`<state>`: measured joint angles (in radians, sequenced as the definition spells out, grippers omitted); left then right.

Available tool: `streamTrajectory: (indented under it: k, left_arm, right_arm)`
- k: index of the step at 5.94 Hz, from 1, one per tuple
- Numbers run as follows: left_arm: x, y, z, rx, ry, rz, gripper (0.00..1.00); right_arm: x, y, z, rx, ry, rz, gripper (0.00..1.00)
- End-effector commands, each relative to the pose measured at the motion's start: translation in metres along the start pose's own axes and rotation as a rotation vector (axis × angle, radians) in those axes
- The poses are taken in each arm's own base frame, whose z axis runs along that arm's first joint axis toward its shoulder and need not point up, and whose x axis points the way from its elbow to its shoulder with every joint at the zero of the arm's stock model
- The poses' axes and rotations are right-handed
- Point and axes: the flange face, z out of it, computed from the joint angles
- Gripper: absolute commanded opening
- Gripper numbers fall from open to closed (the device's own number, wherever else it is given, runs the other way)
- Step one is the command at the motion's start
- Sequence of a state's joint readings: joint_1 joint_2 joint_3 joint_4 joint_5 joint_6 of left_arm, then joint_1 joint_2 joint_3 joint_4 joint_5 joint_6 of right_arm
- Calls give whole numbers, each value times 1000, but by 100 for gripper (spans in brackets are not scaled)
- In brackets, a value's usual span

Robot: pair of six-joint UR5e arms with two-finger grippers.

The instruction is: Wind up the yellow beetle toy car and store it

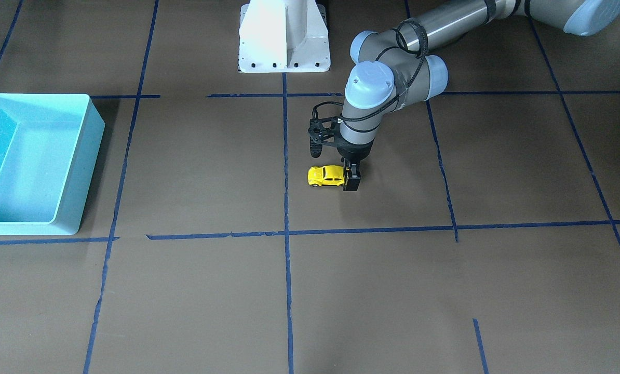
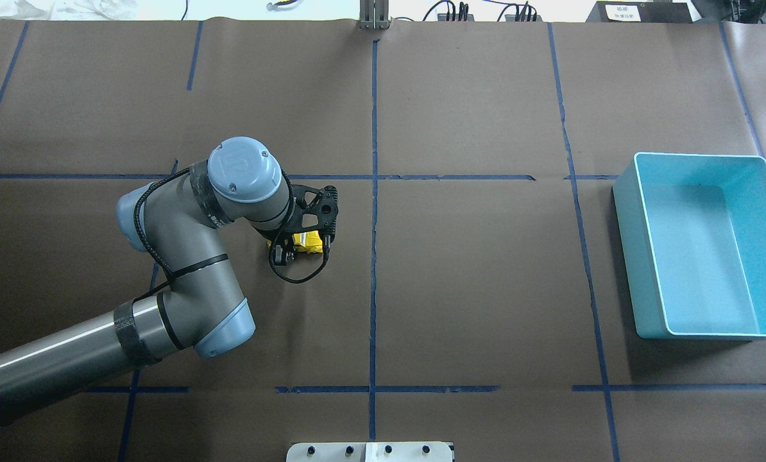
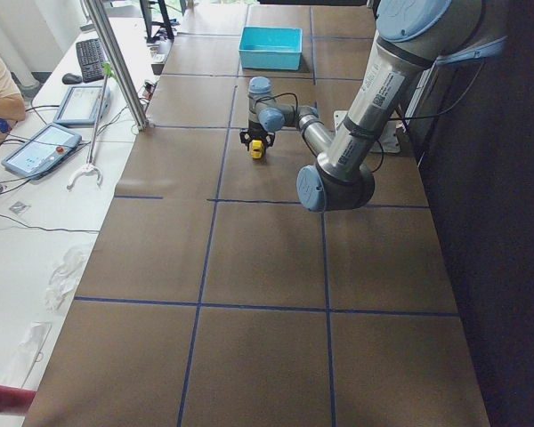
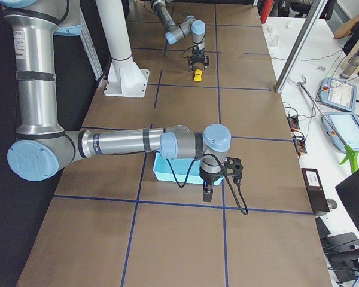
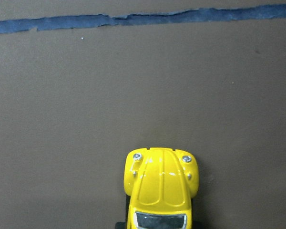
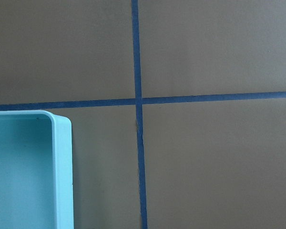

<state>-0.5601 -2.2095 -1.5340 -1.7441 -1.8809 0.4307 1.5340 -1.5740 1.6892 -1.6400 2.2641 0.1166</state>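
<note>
The left end effector (image 1: 351, 179) looks open at the rear of the toy car (image 1: 324, 175), which sits on the tabletop (image 1: 196, 171). So short a hold may slip and skew it during wind-up.

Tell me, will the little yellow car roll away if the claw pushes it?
Probably, yes: the yellow car stands on its wheels on the flat table, so a lengthwise push should send it rolling. It looks hard and shiny, so it may slip if the left claw pinches loosely. Being tiny, it is likely light.
</note>
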Motion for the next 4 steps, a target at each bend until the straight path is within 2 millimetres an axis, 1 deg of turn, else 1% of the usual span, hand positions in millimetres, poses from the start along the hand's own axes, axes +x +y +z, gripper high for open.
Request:
streamTrajectory:
  k: [1,2,3,4]
  left_arm:
    - [-2,4,-2,1,-4,-3,100]
    - [-2,4,-2,1,-3,3,100]
    - [-2,4,-2,0,-5,4,100]
    - [-2,5,-3,0,-5,3,100]
  right_arm:
    - [1,1,1,-1,0,1,100]
    - [1,1,1,-2,0,2,100]
    - [3,5,0,-3,0,3,100]
    - [14,11,1,-5,-2,27,100]
